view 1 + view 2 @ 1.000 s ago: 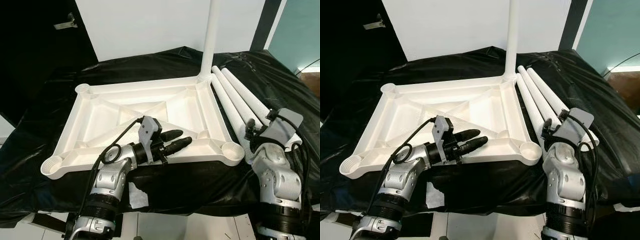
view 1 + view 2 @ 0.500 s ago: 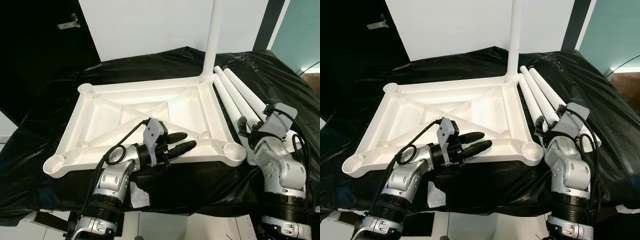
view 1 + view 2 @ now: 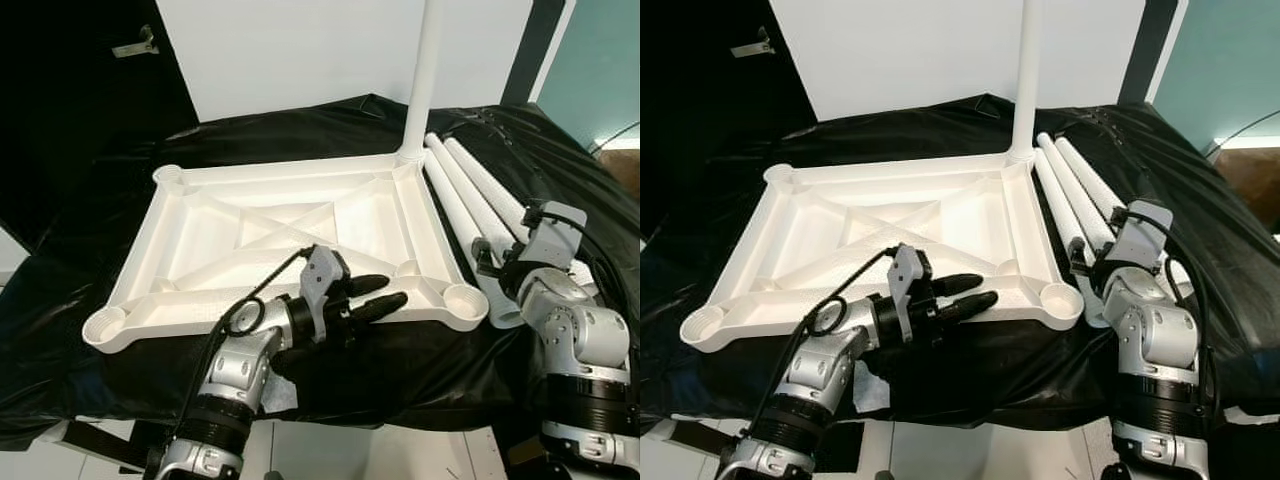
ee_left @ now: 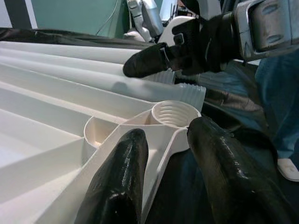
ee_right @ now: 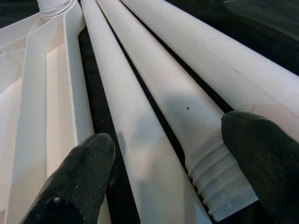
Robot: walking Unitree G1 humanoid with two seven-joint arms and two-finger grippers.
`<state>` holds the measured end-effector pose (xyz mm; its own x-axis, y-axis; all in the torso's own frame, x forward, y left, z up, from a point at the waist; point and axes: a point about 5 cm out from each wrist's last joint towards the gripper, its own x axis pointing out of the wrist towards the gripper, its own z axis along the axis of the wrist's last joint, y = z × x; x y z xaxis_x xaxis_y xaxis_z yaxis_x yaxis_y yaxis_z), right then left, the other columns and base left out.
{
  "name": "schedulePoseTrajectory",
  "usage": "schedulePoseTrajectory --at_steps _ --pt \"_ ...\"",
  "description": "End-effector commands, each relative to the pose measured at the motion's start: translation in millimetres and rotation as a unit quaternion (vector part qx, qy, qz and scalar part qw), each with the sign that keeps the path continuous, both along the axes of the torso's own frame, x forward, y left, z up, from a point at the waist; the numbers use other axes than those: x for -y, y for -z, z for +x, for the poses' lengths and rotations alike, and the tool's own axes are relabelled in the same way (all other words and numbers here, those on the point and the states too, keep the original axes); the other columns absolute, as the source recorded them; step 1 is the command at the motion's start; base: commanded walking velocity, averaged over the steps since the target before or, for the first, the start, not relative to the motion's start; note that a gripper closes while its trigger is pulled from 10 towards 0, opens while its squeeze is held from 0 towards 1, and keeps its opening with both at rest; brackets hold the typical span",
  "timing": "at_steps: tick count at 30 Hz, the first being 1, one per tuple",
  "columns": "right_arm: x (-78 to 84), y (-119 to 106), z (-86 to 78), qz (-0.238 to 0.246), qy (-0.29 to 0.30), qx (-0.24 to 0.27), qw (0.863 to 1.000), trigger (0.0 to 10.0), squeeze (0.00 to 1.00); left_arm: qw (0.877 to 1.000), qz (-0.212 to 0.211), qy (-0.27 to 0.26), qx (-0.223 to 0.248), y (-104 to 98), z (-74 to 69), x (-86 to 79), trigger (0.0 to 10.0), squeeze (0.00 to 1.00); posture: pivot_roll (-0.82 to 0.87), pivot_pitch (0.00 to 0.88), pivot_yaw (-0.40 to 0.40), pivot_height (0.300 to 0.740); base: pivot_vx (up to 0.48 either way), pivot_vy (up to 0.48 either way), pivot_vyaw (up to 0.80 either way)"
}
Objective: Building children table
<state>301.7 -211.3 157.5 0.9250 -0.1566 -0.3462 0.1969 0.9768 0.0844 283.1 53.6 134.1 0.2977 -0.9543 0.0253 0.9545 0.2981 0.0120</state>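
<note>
A white plastic table top [image 3: 250, 235] lies upside down on a black sheet. One white leg [image 3: 424, 80] stands upright in its far right corner socket. Three loose legs [image 3: 470, 185] lie side by side along its right edge. My left gripper [image 3: 395, 290] is open, its fingers [image 4: 119, 182] straddling the near rim just short of the empty threaded near-right socket [image 4: 175, 114]. My right gripper [image 5: 168, 163] is open over the near ends of the loose legs, with the threaded end of the middle leg [image 5: 217, 189] between its fingers [image 5: 77, 179], not clamped.
The black sheet [image 3: 300, 130] drapes the whole work surface and hangs over its near edge. A white paper scrap [image 3: 278, 395] sits at the front edge below my left arm. A person's jeans-clad leg [image 4: 280, 93] stands beyond the right corner. A white wall rises behind.
My left gripper has slid right along the near rim toward the near-right socket. My right gripper has shifted over the loose legs' near ends. The camera has moved slightly.
</note>
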Motion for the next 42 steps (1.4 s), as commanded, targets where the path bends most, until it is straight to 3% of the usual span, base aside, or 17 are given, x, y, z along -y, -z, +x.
schedulePoseTrajectory --at_steps 1,13,18,20,25,29,42 --pt "-8.9 36.1 -12.6 0.039 -0.016 -0.093 0.995 10.0 0.00 0.998 0.008 -0.059 -0.004 5.2 3.7 -4.2 10.0 0.00 -0.16 0.061 0.039 0.740 0.000 0.000 0.00" --pt "-6.2 17.9 -20.1 0.015 -0.006 -0.082 0.997 10.0 0.00 0.998 0.019 -0.059 -0.005 9.5 5.6 -1.2 10.0 0.00 -0.19 0.054 0.048 0.740 0.000 0.000 0.00" --pt "-3.4 28.3 -19.3 0.013 -0.010 -0.100 0.995 10.0 0.00 0.998 0.019 -0.051 -0.004 10.5 4.8 3.2 10.0 0.00 -0.20 0.048 0.050 0.740 0.000 0.000 0.00" --pt "-6.9 41.6 -18.8 0.027 -0.020 -0.125 0.992 10.0 0.00 0.999 0.020 -0.046 -0.003 11.2 3.5 5.8 10.0 0.00 -0.19 0.035 0.049 0.740 0.000 0.000 0.00" --pt "-12.0 49.3 -20.6 0.038 -0.025 -0.141 0.989 10.0 0.00 0.999 0.021 -0.046 0.000 10.9 3.1 6.4 10.0 0.00 -0.17 0.030 0.041 0.740 0.000 0.000 0.00" --pt "-15.3 65.1 -31.6 0.064 -0.024 -0.179 0.981 10.0 0.00 0.998 0.022 -0.052 0.002 11.5 3.5 3.8 10.0 0.00 -0.16 0.026 0.041 0.740 0.000 0.000 0.00" --pt "-1.3 71.5 -48.0 0.045 -0.024 -0.204 0.978 10.0 0.00 0.999 0.024 -0.048 0.001 13.0 2.9 5.8 10.0 0.00 -0.18 0.029 0.043 0.740 0.000 0.000 0.00"
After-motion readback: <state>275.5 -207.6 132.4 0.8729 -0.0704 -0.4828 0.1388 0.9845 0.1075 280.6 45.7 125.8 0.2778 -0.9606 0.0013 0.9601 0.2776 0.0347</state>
